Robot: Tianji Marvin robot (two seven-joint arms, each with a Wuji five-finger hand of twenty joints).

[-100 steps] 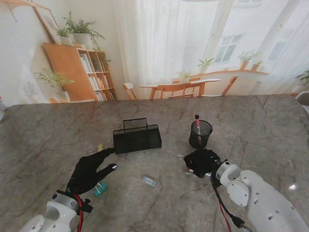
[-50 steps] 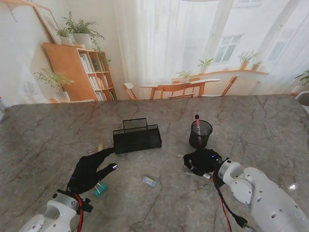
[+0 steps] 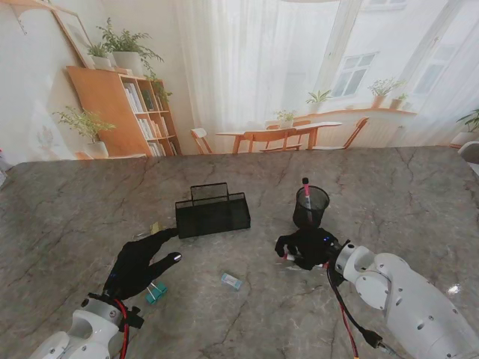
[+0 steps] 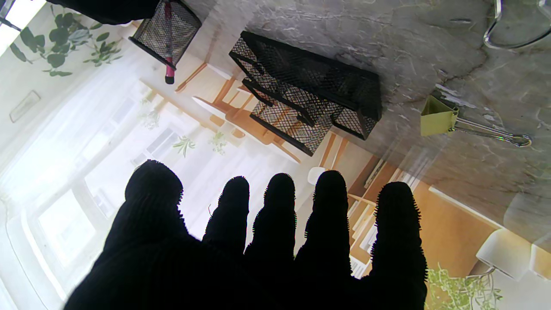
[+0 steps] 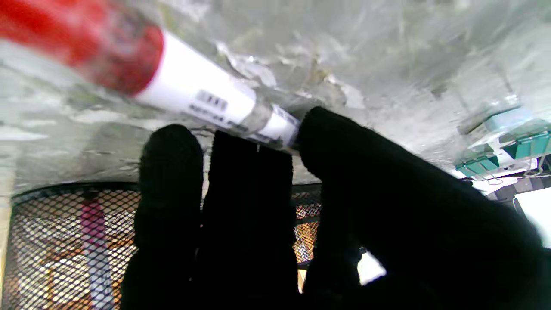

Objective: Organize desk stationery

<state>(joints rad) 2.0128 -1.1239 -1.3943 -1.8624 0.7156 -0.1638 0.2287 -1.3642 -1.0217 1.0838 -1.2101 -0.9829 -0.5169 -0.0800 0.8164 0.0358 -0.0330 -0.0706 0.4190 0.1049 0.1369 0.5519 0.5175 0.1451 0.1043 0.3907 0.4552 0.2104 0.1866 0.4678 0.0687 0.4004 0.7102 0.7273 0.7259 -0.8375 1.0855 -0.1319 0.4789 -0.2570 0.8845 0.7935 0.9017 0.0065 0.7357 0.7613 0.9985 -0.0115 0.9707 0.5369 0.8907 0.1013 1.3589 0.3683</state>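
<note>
Fingers of the right hand [image 5: 267, 206] are partly open at a red-capped marker [image 5: 172, 82]; left hand [image 4: 267, 241] lies spread, holding nothing.

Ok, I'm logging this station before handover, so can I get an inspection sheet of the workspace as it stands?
Surface: marble table, dry.
Job's things: mesh organizer; pen cup holding a pink pen; red marker at the right hand's fingertips.
Clutter: yellow clip by the organizer; teal clips; small eraser.
Hands: left hand open, flat over the table; right hand partly open at the marker.
Cables: red and black cable along the right arm.
Surroundings: printed room backdrop.
</note>
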